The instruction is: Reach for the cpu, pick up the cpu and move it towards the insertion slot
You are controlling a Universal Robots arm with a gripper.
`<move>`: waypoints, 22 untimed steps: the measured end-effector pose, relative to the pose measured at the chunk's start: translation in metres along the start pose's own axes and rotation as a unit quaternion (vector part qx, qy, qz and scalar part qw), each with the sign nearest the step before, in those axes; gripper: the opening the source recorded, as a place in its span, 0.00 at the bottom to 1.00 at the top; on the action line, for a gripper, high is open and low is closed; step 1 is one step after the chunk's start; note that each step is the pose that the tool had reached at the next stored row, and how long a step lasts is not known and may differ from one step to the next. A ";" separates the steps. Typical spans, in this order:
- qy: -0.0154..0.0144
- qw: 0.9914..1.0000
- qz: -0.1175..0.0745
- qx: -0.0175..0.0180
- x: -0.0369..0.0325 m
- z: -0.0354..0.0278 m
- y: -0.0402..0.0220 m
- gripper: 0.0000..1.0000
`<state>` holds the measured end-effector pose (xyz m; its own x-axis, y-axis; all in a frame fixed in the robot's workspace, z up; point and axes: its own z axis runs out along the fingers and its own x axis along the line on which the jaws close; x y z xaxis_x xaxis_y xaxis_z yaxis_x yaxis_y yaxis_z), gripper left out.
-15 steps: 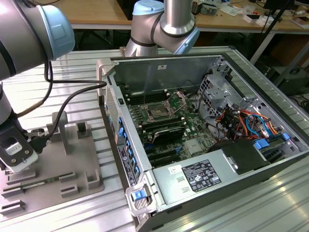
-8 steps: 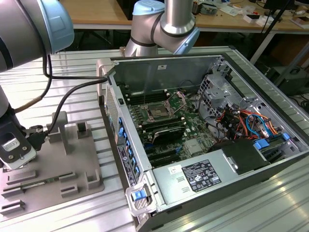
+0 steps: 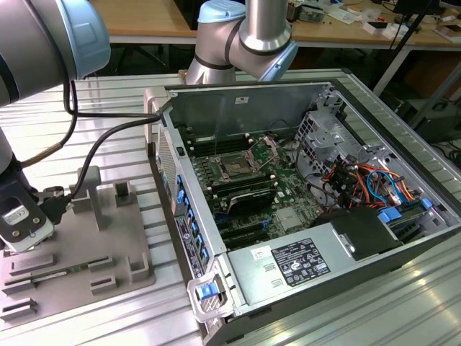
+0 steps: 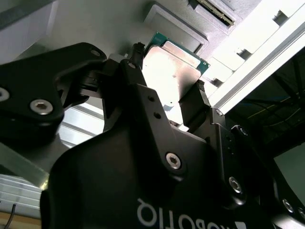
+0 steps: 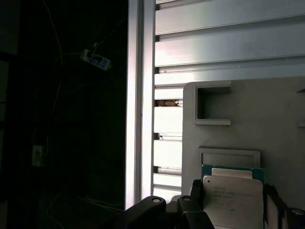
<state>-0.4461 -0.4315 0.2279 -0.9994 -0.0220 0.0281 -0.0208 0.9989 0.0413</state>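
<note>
Nearest the exterior view is the grey-and-blue jointed robot arm (image 3: pixel 43 36), which bends down at the exterior view's left. The largest thing on the slatted aluminium table (image 3: pixel 122 130) is the open metal computer case (image 3: pixel 238 104), with its green board, cables and drive cages exposed. Just beside the case, toward the exterior view's left, lies the flat grey plastic tray (image 3: pixel 122 238) with its raised posts and rectangular recesses.

The black gripper (image 3: pixel 27 234) hangs over the tray's outer end, well apart from the case. In both wrist views its fingers (image 4: pixel 194 105) are drawn in to the width of the cpu (image 4: pixel 171 67), a small square chip with a silvery metal top and a green rim. They seem to press on two opposite edges of the chip, so it looks gripped. The first wrist view places the chip (image 5: pixel 232 200) over the tray, partly covering a shallow framed recess. Whether it is lifted clear or resting there, I cannot tell.

The insertion slot (image 3: pixel 236 167), a dark square socket in a shiny metal frame, sits mid-board inside the case.

I judge the step in hand to be the pick-up, with the grasp made. The carry to the socket would call for a rise clear of the tray's posts, a level crossing over the case wall, and a steady, flat chip.
</note>
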 end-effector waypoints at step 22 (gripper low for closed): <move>0.000 1.000 0.000 0.000 0.0006 -0.0226 0.0009 0.55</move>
<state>-0.4461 -0.4315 0.2505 -0.9993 -0.0221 0.0286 -0.0209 0.9989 0.0422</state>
